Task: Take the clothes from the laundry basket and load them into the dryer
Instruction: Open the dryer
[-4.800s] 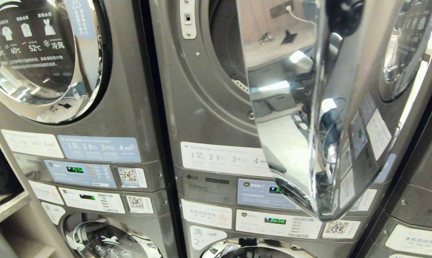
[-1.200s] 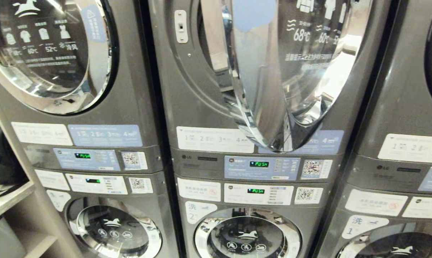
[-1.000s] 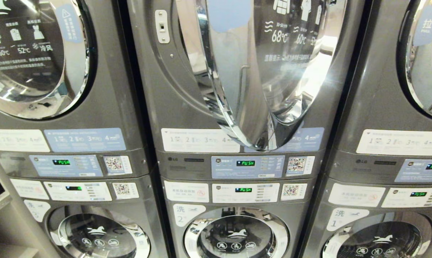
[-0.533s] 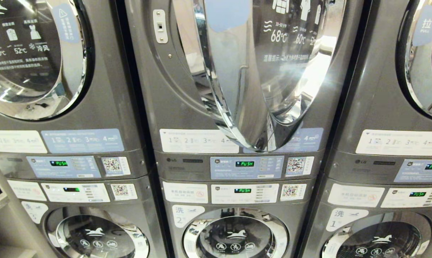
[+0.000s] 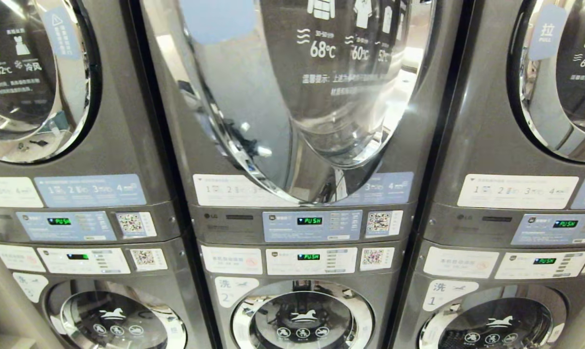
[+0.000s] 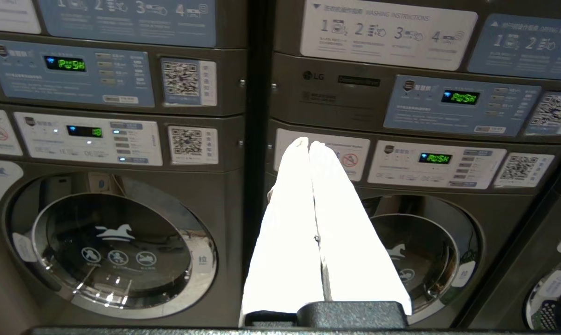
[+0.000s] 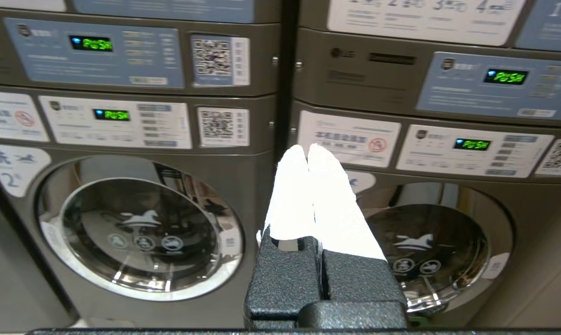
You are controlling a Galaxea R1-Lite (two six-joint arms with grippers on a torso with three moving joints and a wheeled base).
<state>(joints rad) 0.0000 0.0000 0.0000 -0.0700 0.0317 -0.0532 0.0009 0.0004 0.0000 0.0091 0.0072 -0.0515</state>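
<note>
Our head camera faces three stacked machine columns close up, the middle dryer door [image 5: 292, 97] filling the top. Both wrist cameras sit lower, looking level past each tool at the control panels [image 6: 457, 104] and lower washer doors [image 7: 138, 228], which all three views share.

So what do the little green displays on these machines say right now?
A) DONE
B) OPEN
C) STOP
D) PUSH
D: the green display on the middle dryer reads PUSH, and so does the one on the washer panel just beneath it.
</note>
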